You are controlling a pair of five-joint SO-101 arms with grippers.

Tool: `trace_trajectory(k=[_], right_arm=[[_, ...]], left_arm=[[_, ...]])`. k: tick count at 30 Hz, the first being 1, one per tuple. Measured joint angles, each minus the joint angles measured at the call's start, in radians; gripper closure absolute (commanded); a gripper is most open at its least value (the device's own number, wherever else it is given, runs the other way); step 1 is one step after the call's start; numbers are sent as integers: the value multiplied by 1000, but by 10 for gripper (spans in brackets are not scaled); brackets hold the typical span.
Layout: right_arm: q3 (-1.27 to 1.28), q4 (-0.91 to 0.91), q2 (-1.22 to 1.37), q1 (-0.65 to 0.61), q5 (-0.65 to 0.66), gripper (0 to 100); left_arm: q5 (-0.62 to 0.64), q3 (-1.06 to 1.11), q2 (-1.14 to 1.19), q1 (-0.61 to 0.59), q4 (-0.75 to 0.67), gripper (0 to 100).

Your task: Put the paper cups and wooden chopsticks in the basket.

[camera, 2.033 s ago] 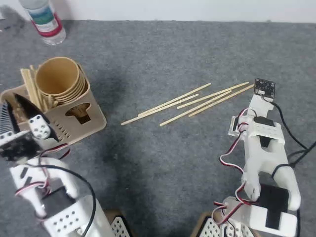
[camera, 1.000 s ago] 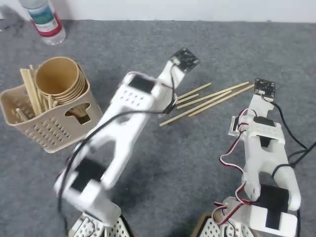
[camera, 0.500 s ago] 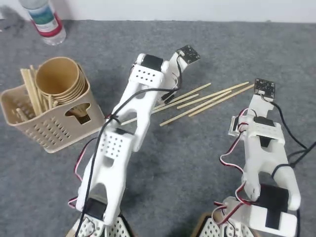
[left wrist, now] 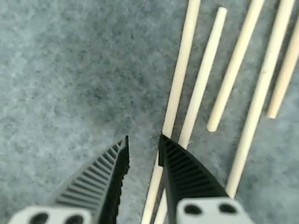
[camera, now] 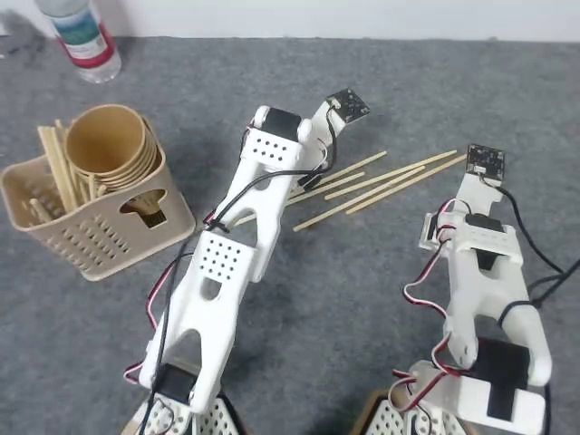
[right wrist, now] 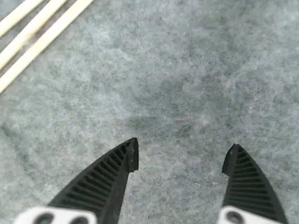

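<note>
Several wooden chopsticks (camera: 390, 181) lie loose on the grey carpet right of centre. The beige basket (camera: 100, 237) at the left holds a stack of paper cups (camera: 109, 140) and more chopsticks (camera: 56, 163). The left arm (camera: 272, 159) stretches over the near ends of the loose chopsticks. My left gripper (left wrist: 143, 140) is open by a narrow gap with carpet between its tips; one fingertip (left wrist: 182, 172) lies over a chopstick (left wrist: 180, 79). My right gripper (right wrist: 182, 144) is wide open over bare carpet, with chopstick ends (right wrist: 37, 35) off to one side. The right arm (camera: 480, 249) sits at the right.
A plastic water bottle (camera: 82, 36) stands at the back left, behind the basket. The left arm reaches over the carpet between the basket and the loose chopsticks, and open carpet lies in front between the two arm bases.
The left arm swung from over the basket across to the loose chopsticks and settled over their near ends. The right arm has kept still.
</note>
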Motion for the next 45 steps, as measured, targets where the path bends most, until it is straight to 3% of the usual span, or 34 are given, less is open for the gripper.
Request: trace_trajectory(k=[9,21,45], right_arm=[[0,0,0,0,0,700],[0,0,0,0,0,700],[0,0,0,0,0,700]], left_arm=[[9,32,-15,9,0,888],[20,282,-135,74,0,887],[9,241,-153,25,-20,884]])
